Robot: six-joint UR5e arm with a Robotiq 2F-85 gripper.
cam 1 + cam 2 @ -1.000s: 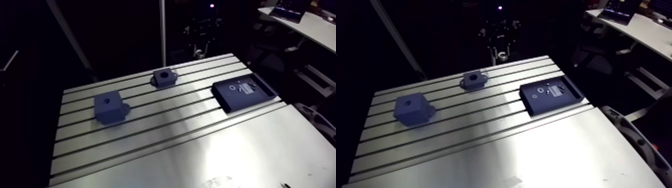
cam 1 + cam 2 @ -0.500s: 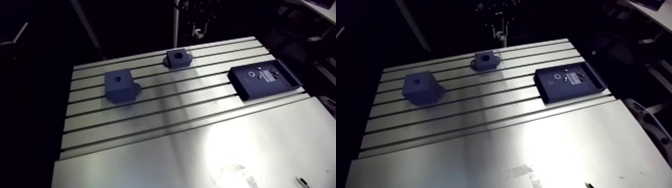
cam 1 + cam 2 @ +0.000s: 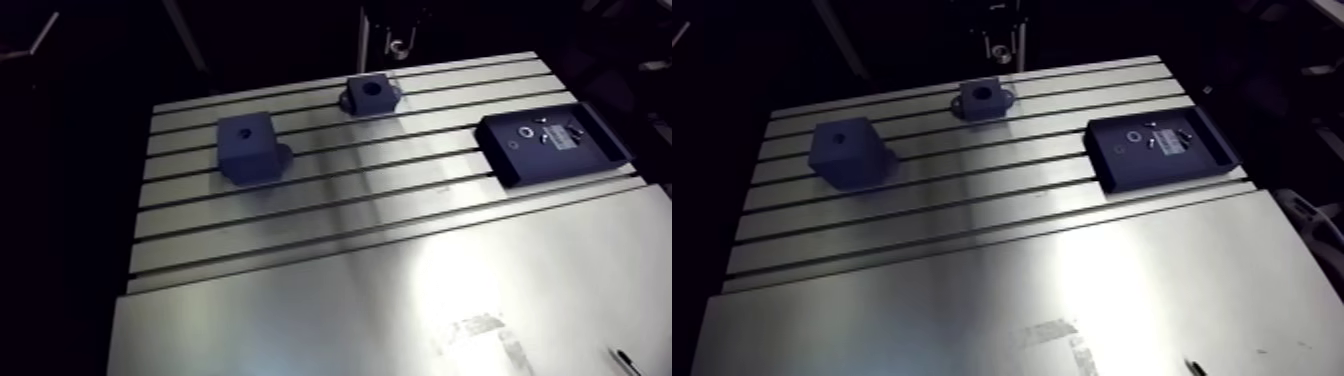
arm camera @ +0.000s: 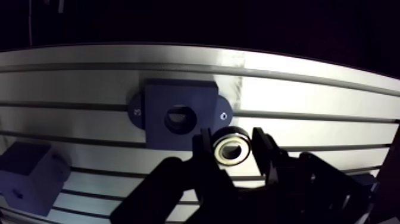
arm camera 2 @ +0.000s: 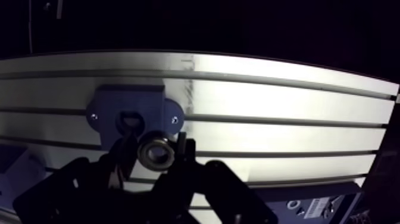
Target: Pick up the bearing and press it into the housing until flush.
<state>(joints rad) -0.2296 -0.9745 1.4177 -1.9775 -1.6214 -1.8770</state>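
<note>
The pincer (image 4: 233, 156) clamps the ring-shaped bearing (image 4: 232, 149) between its fingers, just short of the dark flanged housing (image 4: 172, 95), whose open bore (image 4: 180, 119) lies ahead and slightly aside. The step looks like alignment. Next, the bearing needs centring over the bore and pressing down squarely. A tiny flange mark is unreadable.

bearing (image 4: 232, 149): shiny metal | housing (image 4: 157, 102): matt dark plastic | table (image 3: 330, 300): glossy aluminium
</note>
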